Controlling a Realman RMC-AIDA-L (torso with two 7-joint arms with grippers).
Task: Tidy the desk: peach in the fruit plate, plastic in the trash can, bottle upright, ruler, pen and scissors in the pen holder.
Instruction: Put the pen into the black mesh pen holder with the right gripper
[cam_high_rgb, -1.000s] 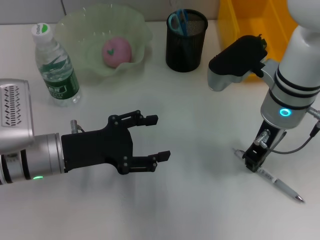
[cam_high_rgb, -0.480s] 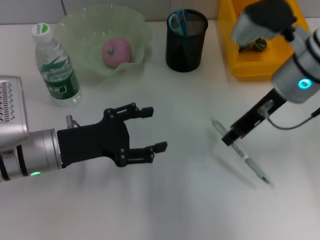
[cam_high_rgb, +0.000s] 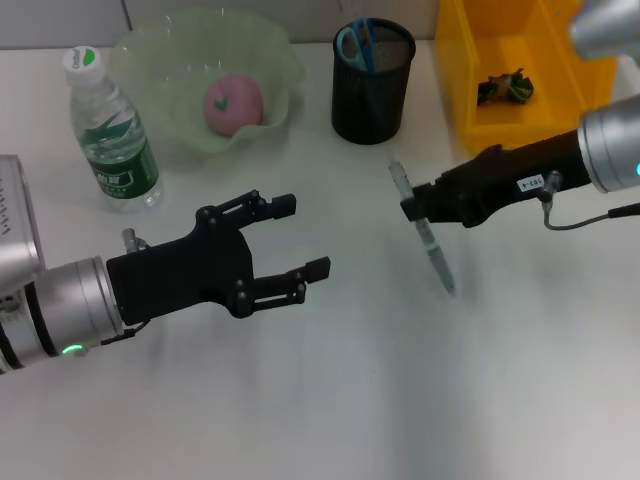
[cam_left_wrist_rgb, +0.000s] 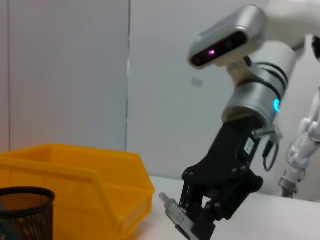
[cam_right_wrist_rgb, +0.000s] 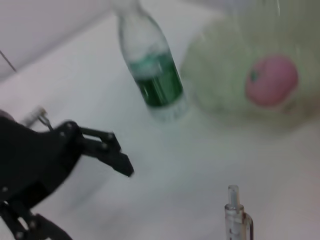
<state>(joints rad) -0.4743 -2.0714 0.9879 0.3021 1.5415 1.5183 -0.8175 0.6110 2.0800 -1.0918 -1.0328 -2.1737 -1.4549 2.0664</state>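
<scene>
Now the right pincer (cam_high_rgb: 412, 207) is clenched on the pen (cam_high_rgb: 425, 232) and carries it clear of the table (cam_high_rgb: 330, 400), left of centre-right and just near of the pen holder (cam_high_rgb: 372, 82). A second ago the pen lay on the table at the near right with the pincer already closed on it; half a second ago it was already lifted and tilted. The pen has thus travelled up and toward the far left, closing on the holder.

The scissors (cam_high_rgb: 356, 42) stand in the pen holder. The peach (cam_high_rgb: 233, 103) rests in the fruit plate (cam_high_rgb: 160, 60), the bottle (cam_high_rgb: 110, 130) stands upright at the far left, and dark scrap lies in the trash can (cam_high_rgb: 470, 90). The ruler is not visible.

The left pincer (cam_high_rgb: 295, 240) hovers released over the near left of the table, holding nothing.

Judgement: pickup is complete; transfer to the holder is under way, and the pen needs turning upright before insertion.
</scene>
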